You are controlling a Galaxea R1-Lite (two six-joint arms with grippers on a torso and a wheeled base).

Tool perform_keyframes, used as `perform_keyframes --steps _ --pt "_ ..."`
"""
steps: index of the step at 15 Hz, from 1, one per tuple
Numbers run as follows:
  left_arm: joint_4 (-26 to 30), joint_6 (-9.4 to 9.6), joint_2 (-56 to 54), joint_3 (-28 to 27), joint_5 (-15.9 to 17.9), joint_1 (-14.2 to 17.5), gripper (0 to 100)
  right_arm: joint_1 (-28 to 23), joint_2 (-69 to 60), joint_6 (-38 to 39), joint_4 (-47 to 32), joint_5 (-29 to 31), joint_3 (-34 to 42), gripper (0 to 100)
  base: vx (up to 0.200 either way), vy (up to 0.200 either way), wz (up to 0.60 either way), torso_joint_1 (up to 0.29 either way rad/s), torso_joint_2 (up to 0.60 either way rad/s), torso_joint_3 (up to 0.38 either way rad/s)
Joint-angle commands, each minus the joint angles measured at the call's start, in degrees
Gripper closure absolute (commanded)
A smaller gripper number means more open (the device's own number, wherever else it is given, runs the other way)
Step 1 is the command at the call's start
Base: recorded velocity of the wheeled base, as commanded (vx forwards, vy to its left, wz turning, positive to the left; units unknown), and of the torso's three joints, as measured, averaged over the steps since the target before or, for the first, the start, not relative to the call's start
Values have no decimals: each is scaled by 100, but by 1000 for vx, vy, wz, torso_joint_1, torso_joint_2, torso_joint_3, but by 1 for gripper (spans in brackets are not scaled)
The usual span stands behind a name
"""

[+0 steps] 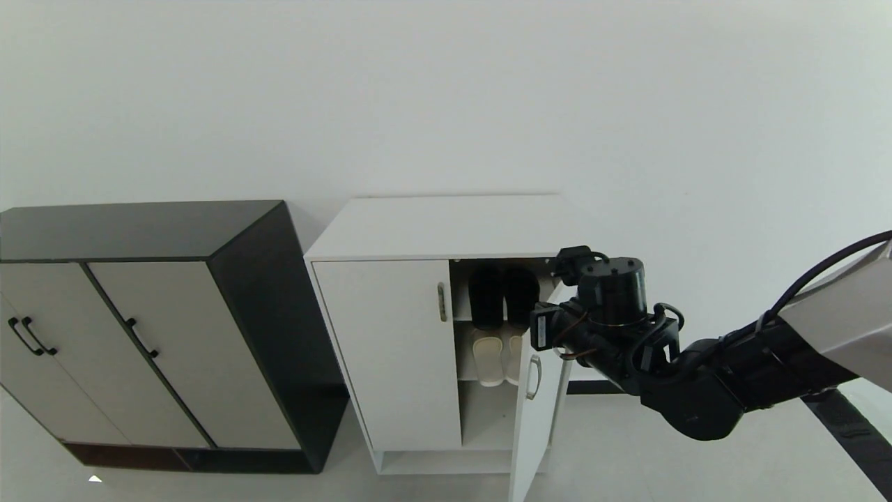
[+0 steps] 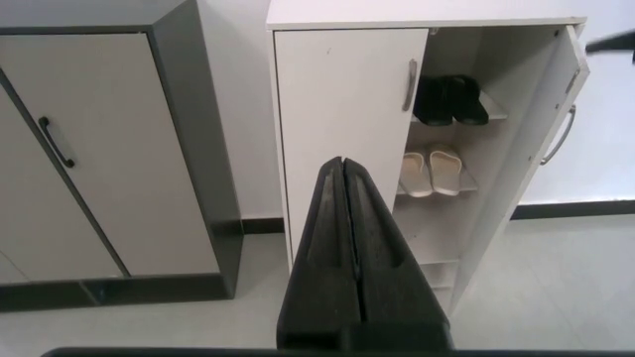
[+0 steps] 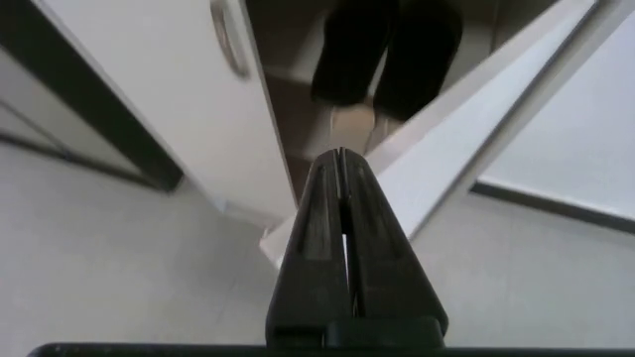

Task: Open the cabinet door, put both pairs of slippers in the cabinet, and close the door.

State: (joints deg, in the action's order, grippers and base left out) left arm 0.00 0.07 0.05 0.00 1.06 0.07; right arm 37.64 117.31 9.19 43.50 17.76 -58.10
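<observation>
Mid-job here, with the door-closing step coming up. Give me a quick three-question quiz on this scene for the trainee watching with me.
1. True or false: the black slippers lie above the white slippers inside the white cabinet.
2. Which door of that cabinet stands open? A: the one on the robot's left. B: the one on the robot's right. C: both.
3. Is the right tool open or shut?

Key: 1 true; 2 B, the open door; 3 shut.
</observation>
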Motion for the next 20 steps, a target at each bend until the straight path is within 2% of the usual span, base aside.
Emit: perform_keyframes --steps 1,5,10,13,16,20 --pt "0 1 4 0 -1 1 100 -12 -24 21 115 17 9 100 0 0 0 0 0 0" --pt "0 1 4 0 -1 1 100 -3 -367 -23 -192 17 449 100 0 0 0 0 0 0" --pt "0 1 4 0 -1 1 100 -29 -129 -119 -228 26 721 100 0 0 0 0 0 0" --pt "0 1 4 0 -1 1 100 -29 222 -119 -210 -1 537 100 0 0 0 0 0 0" --pt "0 -7 4 0 -1 1 100 -29 846 -93 -87 -18 -87 100 0 0 0 0 0 0" --pt "0 -7 4 0 -1 1 100 -29 1365 -93 730 -185 -562 100 0 0 0 0 0 0"
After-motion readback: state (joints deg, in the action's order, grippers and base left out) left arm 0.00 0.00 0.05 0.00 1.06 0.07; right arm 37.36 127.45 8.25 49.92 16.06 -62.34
